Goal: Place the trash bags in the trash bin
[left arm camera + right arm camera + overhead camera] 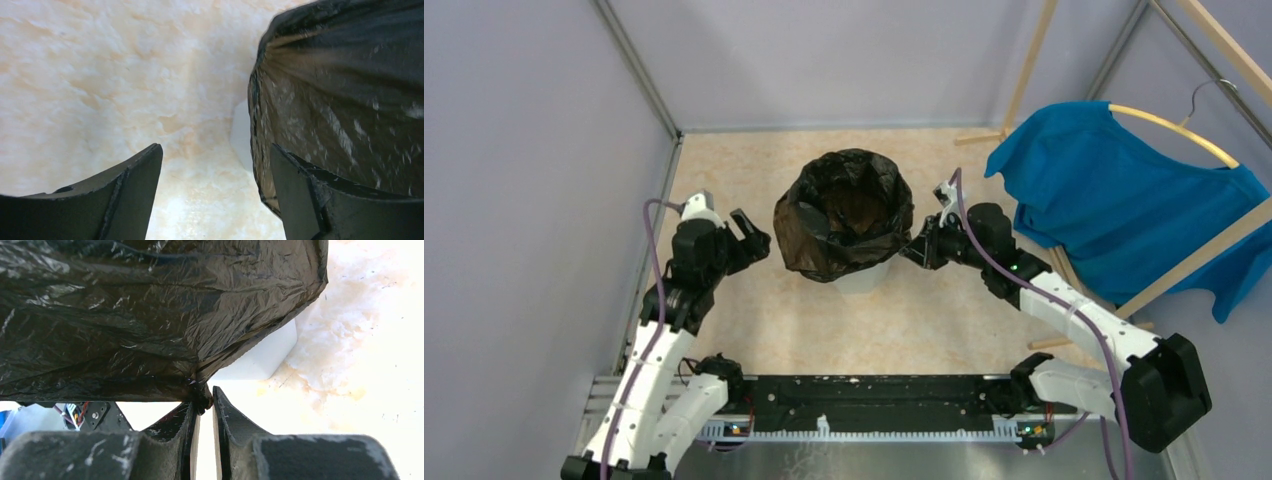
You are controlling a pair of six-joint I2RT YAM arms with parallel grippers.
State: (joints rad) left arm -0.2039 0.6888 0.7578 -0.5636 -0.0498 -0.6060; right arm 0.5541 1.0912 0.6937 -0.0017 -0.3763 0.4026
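Nearest the bases, the left claw (pixel 752 238) is held with its fingers apart and nothing between them, just beside the left flank of the trash bag (pixel 844 215); contact cannot be confirmed. The right claw (pixel 921 246) is clamped on a gathered pinch of the bag's hem at the right side. The film is drawn taut from that pinch, which is judged to be how the hem is pulled down over the rim. The bag is seated in the trash bin (pixel 862 276) with its mouth spread open and folded outward, so that only the bin's white lower wall is exposed beneath the skirt. The bin stands on the tabletop (pixel 924 325) between the two claws. Farther right, a blue T-shirt (pixel 1114 200) is hung on a hanger (pixel 1176 128), well apart from the bin. The right arm lies near it, so a wide withdrawal could be obstructed there.
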